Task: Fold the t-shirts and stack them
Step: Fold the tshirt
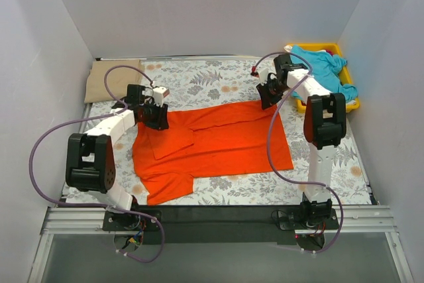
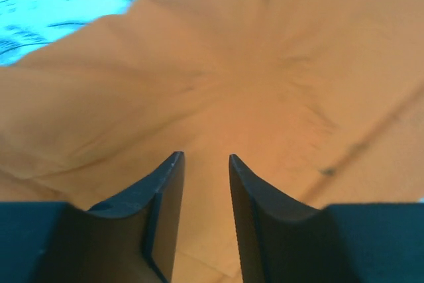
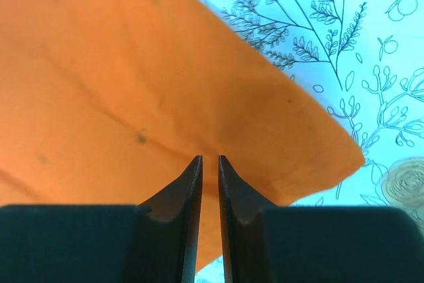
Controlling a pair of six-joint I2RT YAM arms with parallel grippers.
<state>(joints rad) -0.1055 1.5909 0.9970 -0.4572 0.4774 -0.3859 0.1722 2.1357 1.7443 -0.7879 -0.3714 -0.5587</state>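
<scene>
The orange-red t-shirt (image 1: 218,140) lies spread on the printed cloth, with a sleeve folded in at the left and another sleeve sticking out at the near left. My left gripper (image 1: 158,116) is over its far left edge, jaws open, with puckered orange cloth (image 2: 232,64) just below the fingertips (image 2: 173,164). My right gripper (image 1: 267,95) is at the shirt's far right corner, shut just above the orange cloth (image 3: 99,64). The turquoise t-shirt (image 1: 324,67) is heaped in the yellow tray. The tan t-shirt (image 1: 109,77) lies folded at the far left.
The yellow tray (image 1: 354,105) stands at the far right against the wall. The grey fern-print cloth (image 1: 205,77) covers the table and also shows in the right wrist view (image 3: 344,24). White walls close in on three sides.
</scene>
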